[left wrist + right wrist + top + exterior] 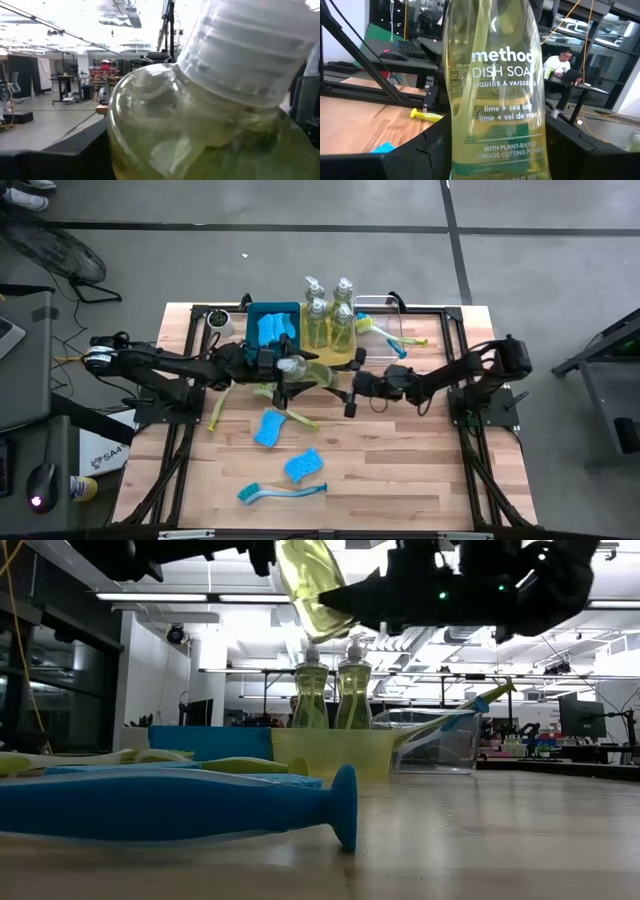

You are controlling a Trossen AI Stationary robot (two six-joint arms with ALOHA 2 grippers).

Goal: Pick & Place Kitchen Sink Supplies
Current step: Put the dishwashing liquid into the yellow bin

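You have one soap bottle (312, 370) up off the table (400, 470), lying tilted over its middle, between the two arms. The right gripper (346, 386) is clamped across the labelled body, a dark finger pressed to each side. The left gripper (278, 370) sits at the cap end, and whether it has any hold there cannot be told. Treat this bottle as heavy for its size: it looks nearly full, and the liquid will probably slosh and shift the weight as you tilt it. The clear plastic wall is smooth, likely slippery, and may give under squeeze, so the flat faces of the body are your best hold. The pump head would likely turn or pull. Counting bottles, there are five: this one, plus four standing in the yellow tray (338, 361) at the back edge. Two blue sponges (270, 427) lie loose in the middle of the table, and the blue bin (272, 308) beside the tray holds at least one more. Five brushes seem to show: a blue brush (282, 492) near the front edge, two yellow-green brushes (220, 408) left of the middle, and two in the clear bin (395, 305).
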